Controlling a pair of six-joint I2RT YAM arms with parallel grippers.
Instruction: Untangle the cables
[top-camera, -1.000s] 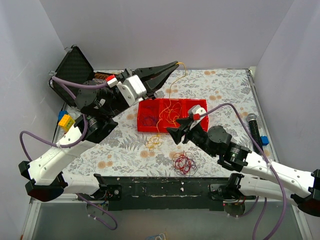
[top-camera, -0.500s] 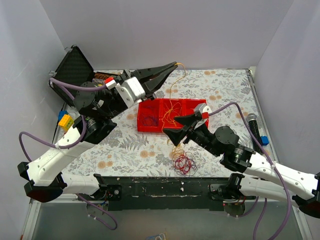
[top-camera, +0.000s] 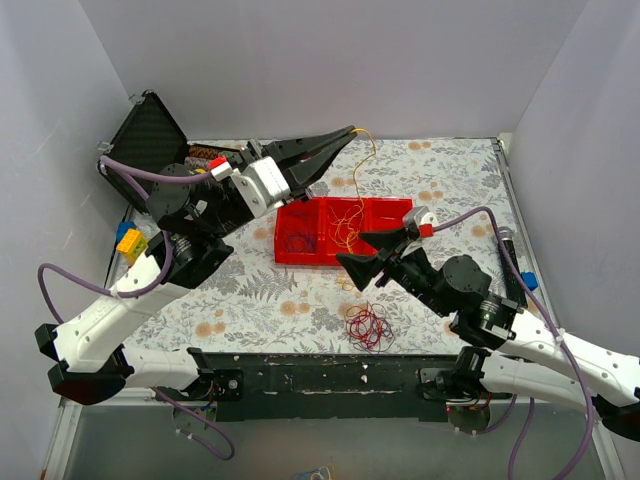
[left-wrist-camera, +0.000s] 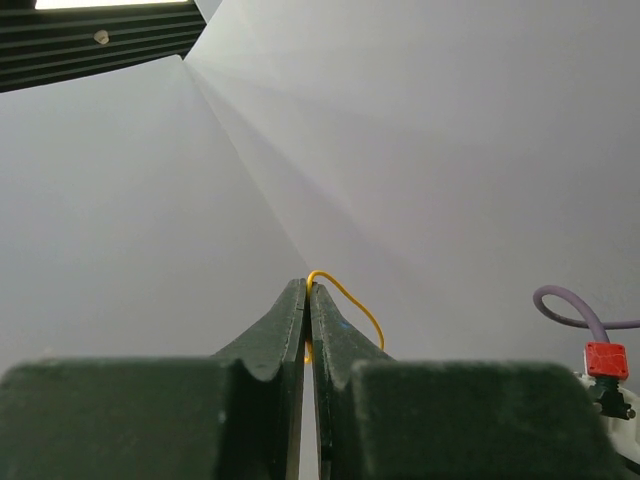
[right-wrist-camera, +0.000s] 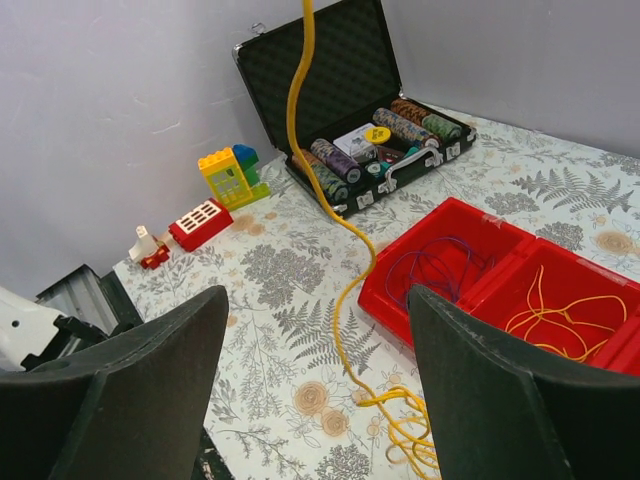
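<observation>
My left gripper (top-camera: 350, 130) is raised over the far side of the table. It is shut on a yellow cable (top-camera: 347, 215), and its tips pinch the strand in the left wrist view (left-wrist-camera: 308, 287). The yellow cable hangs down past the red tray (top-camera: 285, 255) to a small pile on the mat (right-wrist-camera: 410, 440). My right gripper (top-camera: 358, 250) is open and empty just in front of the tray, with the hanging yellow strand (right-wrist-camera: 296, 100) between its spread fingers (right-wrist-camera: 160, 350). A purple cable (right-wrist-camera: 440, 265) lies in the tray's left compartment. A red cable bunch (top-camera: 368, 325) lies on the mat.
An open black case (top-camera: 150, 135) with spools (right-wrist-camera: 335, 165) stands at the far left. Toy bricks (right-wrist-camera: 232, 175) and a red block (right-wrist-camera: 200, 223) lie beside it. A black microphone (top-camera: 506, 255) and a blue piece (top-camera: 528, 281) lie at the right edge. More yellow wire (right-wrist-camera: 565, 310) lies in another tray compartment.
The yellow cable's lower pile has slid right across the mat, towards the tray's front. My right gripper has spread its fingers and shifted slightly right. My left gripper has held its place.
</observation>
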